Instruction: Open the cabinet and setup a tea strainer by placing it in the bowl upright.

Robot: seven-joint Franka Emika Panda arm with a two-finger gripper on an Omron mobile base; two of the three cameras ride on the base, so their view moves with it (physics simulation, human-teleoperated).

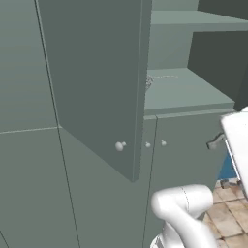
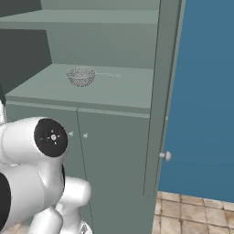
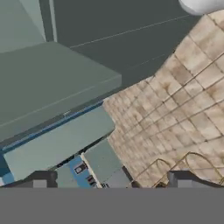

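**Cabinet open, strainer on the shelf, my fingers spread on nothing**

My gripper (image 3: 111, 179) first: the 2 dark fingertips (image 3: 39, 178) sit wide apart at the bottom of the hand view, nothing between them; beyond them I look at tan tiled floor (image 3: 183, 100), a grey-green slab (image 3: 48, 83) edge-on, and some small blue and grey shapes I cannot identify.

Next out, my white arm (image 1: 186, 213) rises at the lower right of the left base view; in the right base view its big joint with the dark round cap (image 2: 50, 137) sits at the lower left.

Behind the arm, the cabinet (image 2: 114, 151): lower doors closed, 2 small knobs (image 2: 85, 135) side by side at their top edge; upper doors swung open; the left door (image 1: 97, 72) stands out toward the camera with a round silver knob (image 1: 119, 146) near its lower corner; the right door (image 2: 157, 100) is seen edge-on, knob (image 2: 167, 156) low on it, blue wall (image 2: 205, 91) behind.

Farthest back, the tea strainer (image 2: 81, 76) sits on the open shelf (image 2: 114, 91), basket opening up, thin handle pointing right along the shelf; in the left base view it shows just past the door edge (image 1: 149, 81), mostly hidden; well apart from my gripper.
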